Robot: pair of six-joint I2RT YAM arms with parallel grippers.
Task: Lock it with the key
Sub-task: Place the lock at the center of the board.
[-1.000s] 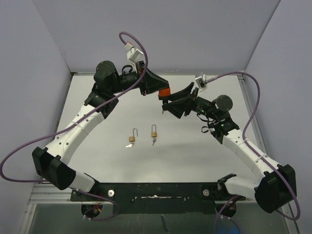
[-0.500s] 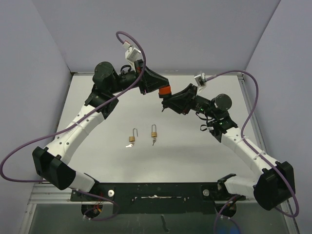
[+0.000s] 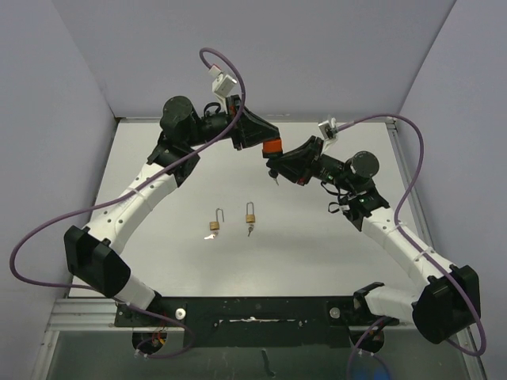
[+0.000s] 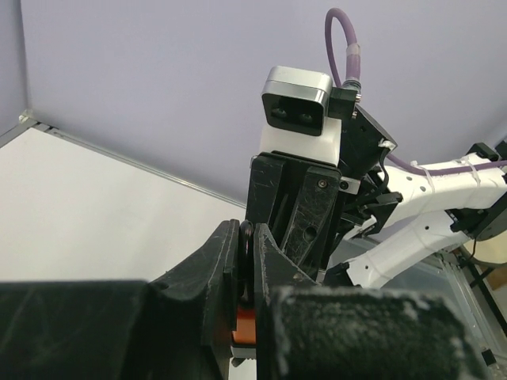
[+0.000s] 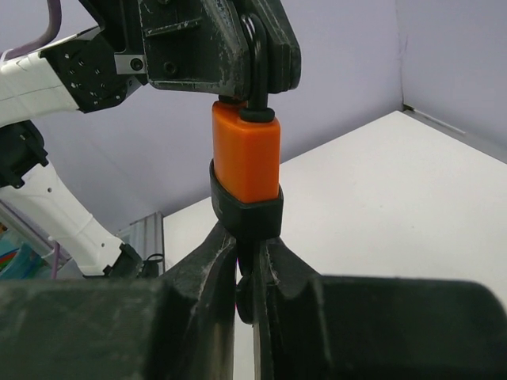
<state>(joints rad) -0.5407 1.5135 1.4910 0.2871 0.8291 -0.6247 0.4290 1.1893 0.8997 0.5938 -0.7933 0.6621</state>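
The left hand (image 5: 257, 47) clamped the shackle (image 5: 255, 67) of the padlock (image 5: 245, 154) aloft so the right hand (image 5: 252, 265), pinching the key (image 5: 244, 299), could turn it.

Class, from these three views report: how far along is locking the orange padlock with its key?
Done: the orange padlock is held aloft by its shackle in the left gripper, jaws shut. In hand: the right gripper pinches a dark piece under the lock's base, seemingly the key. Left: turning it; whether the shackle is seated, I cannot tell.
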